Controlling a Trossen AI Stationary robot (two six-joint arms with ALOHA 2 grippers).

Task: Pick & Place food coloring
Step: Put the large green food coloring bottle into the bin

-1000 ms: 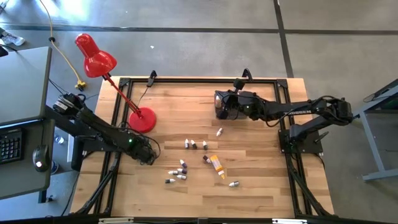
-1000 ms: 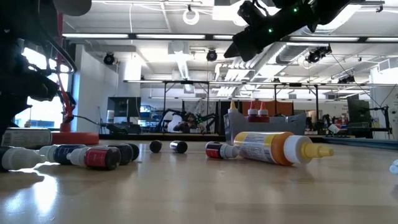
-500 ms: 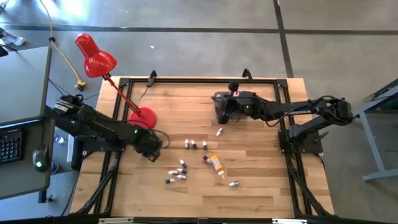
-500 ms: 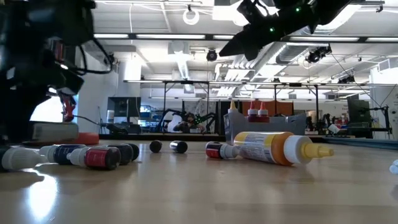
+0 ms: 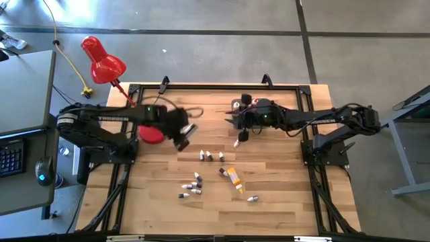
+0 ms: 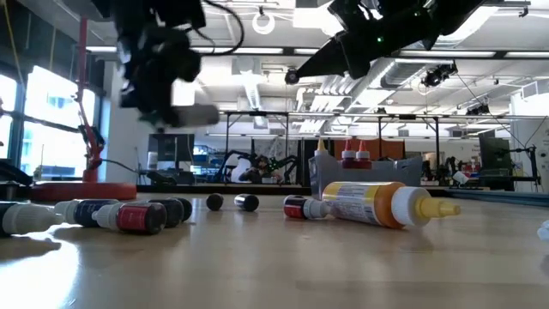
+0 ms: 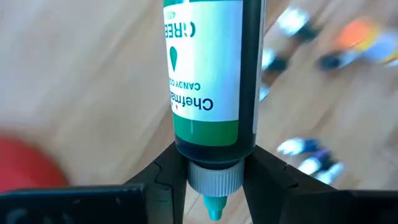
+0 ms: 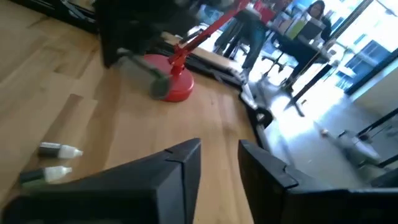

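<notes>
Two arms raised; left end effector point(image 7: 211, 180) clamps green bottle point(image 7: 208, 68).

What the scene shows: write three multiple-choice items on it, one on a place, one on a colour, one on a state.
1. Where is the yellow bottle?
A. In the left gripper
B. Lying on the table
C. On top of the lamp

2. What colour is the label of the bottle that the left gripper holds?
A. Green
B. Red
C. Blue

3. How does the right gripper stand?
A. Shut on a bottle
B. Shut on the lamp
C. Open, with nothing in it

Answers:
1. B: the yellow bottle lies flat on the table among the small ones.
2. A: the left gripper clamps a green bottle with a green label.
3. C: the right gripper shows a bare gap between its fingers.
</notes>
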